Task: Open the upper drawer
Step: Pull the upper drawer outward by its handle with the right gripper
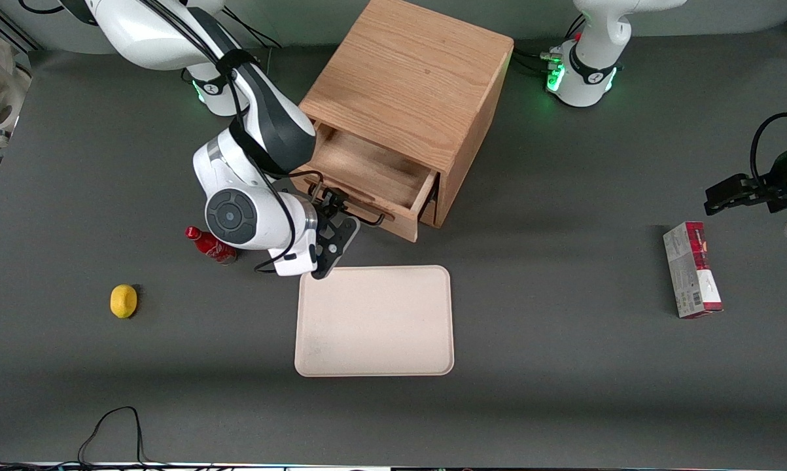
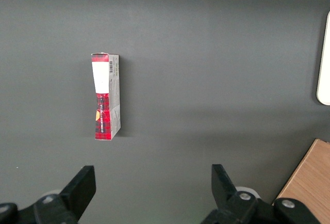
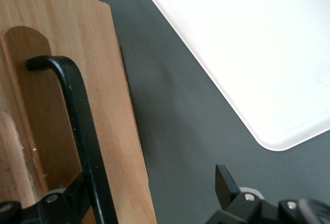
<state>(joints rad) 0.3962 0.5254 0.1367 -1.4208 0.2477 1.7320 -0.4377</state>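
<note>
The light oak cabinet (image 1: 413, 78) stands at the back middle of the table. Its upper drawer (image 1: 367, 173) is pulled out toward the front camera, and its shallow wood-grain tray shows empty. The black wire handle (image 1: 360, 212) runs along the drawer front (image 3: 67, 79). The right arm's gripper (image 1: 334, 204) is at the handle, at its end toward the working arm. In the right wrist view the gripper (image 3: 152, 182) is open: one finger (image 3: 72, 195) sits against the handle bar (image 3: 82, 131), and the other finger (image 3: 224, 182) hangs over the bare table. The lower drawer is hidden under the upper one.
A cream tray (image 1: 373, 320) lies just in front of the drawer, close under the gripper; it also shows in the right wrist view (image 3: 247, 53). A red bottle (image 1: 210, 245) and a lemon (image 1: 123, 301) lie toward the working arm's end. A red box (image 1: 691, 268) lies toward the parked arm's end.
</note>
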